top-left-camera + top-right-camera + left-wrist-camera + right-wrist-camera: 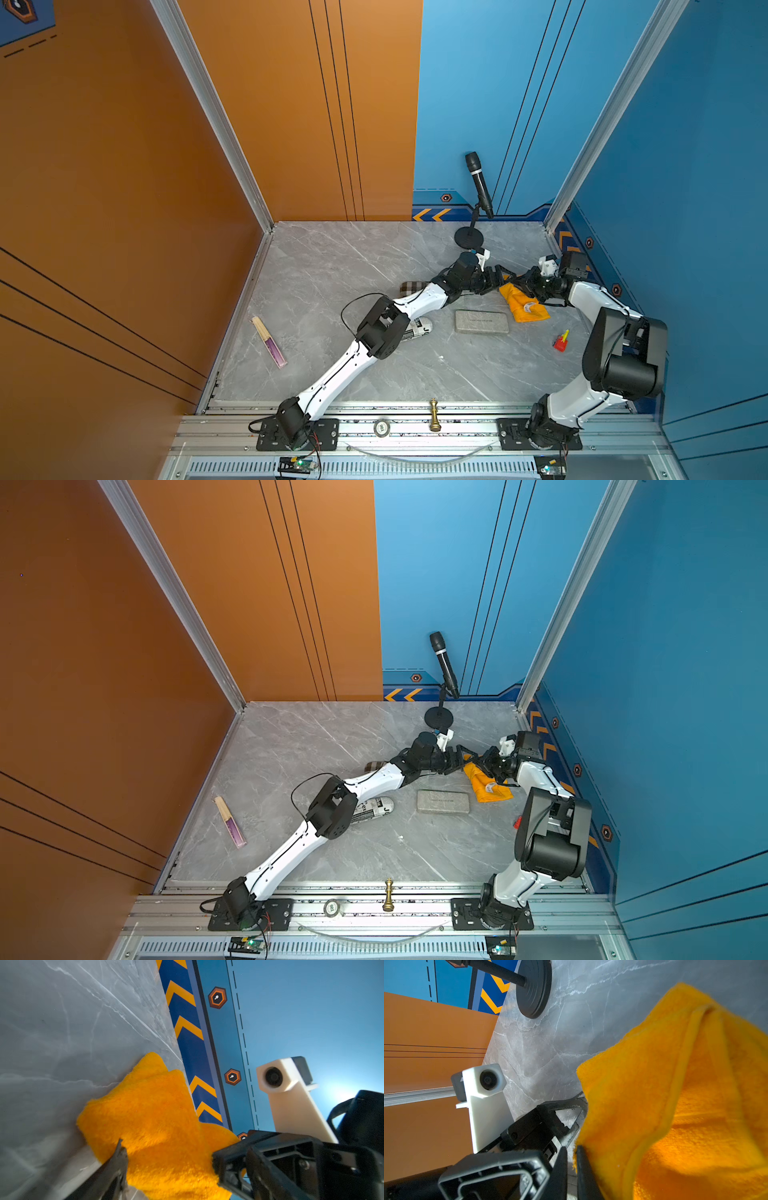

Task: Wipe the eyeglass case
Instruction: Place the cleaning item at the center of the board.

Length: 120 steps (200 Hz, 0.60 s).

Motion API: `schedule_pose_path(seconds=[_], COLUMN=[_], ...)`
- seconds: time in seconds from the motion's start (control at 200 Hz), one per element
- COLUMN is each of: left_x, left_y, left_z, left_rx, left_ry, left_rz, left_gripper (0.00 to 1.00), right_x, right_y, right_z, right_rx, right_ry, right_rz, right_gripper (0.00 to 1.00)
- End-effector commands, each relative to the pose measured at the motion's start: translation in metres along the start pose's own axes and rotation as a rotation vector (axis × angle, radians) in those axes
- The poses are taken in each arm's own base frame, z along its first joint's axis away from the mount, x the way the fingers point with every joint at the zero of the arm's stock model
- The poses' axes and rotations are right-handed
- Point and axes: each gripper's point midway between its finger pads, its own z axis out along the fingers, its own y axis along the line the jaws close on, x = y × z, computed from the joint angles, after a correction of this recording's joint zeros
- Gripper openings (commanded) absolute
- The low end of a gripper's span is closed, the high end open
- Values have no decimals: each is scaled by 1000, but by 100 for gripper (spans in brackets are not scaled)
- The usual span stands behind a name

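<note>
Lying flat on the grey surface (332, 266), the eyeglass case (481, 321) sits near the left gripper (500, 277), on the side toward the arm bases, apart from both grippers and just beside the orange cloth (524, 306). The left gripper's jaws are spread, with a corner of the cloth between them in the left wrist view (158, 1118). Facing it close by, the right gripper (519, 284) has its jaws pressed together, pinching the cloth's edge, and the rest of the cloth trails behind it toward the case.
</note>
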Motion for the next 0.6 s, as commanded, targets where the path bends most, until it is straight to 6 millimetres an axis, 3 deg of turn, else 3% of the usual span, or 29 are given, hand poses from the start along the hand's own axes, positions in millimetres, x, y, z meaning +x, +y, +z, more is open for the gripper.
schedule_pose_path(seconds=[0.0, 0.175, 0.461, 0.596], left_x=[4, 14, 27, 21], left_y=[9, -3, 17, 21], left_z=[-10, -10, -11, -13], left_rx=[-132, -157, -254, -255], left_ry=[39, 95, 140, 134], left_rz=[83, 214, 268, 254], left_gripper=[87, 88, 88, 88], right_x=[-3, -5, -6, -6], right_y=[29, 28, 38, 42], right_z=[-9, -10, -16, -19], right_rx=[-127, -153, -200, -212], right_ry=[-9, -11, -20, -27], right_rz=[-28, 0, -8, -11], right_gripper=[13, 14, 18, 18])
